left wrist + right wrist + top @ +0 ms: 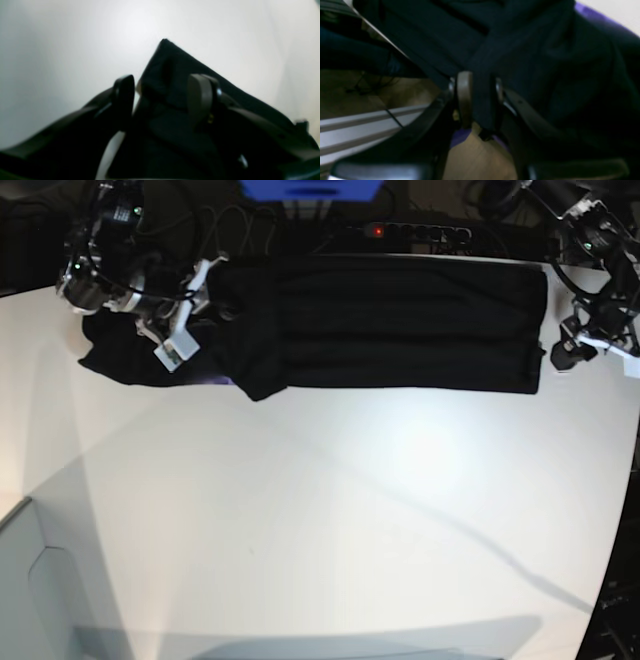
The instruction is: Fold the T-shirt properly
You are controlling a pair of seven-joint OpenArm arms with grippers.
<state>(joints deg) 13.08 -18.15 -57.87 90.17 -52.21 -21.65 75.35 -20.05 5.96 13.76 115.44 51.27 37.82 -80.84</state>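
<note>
Bare white table [320,530] in front, black T-shirt [400,325] lying along its far edge.
Shirt is folded into a long band running left–right, neck end under the right gripper [480,100], which is part open; left gripper [162,95] stands spread just off the hem corner. Crosswise folds likely remain.

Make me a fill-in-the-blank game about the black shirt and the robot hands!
1. The soft black cotton T-shirt lies stretched out on the ______ table.
2. The right gripper has its fingers part open over the ______ fabric.
3. The left gripper has its fingers ______, with nothing pinched between them.
4. In the base view, the shirt lies along the table's ______ edge.

Missing words: white; black; open; far
</note>
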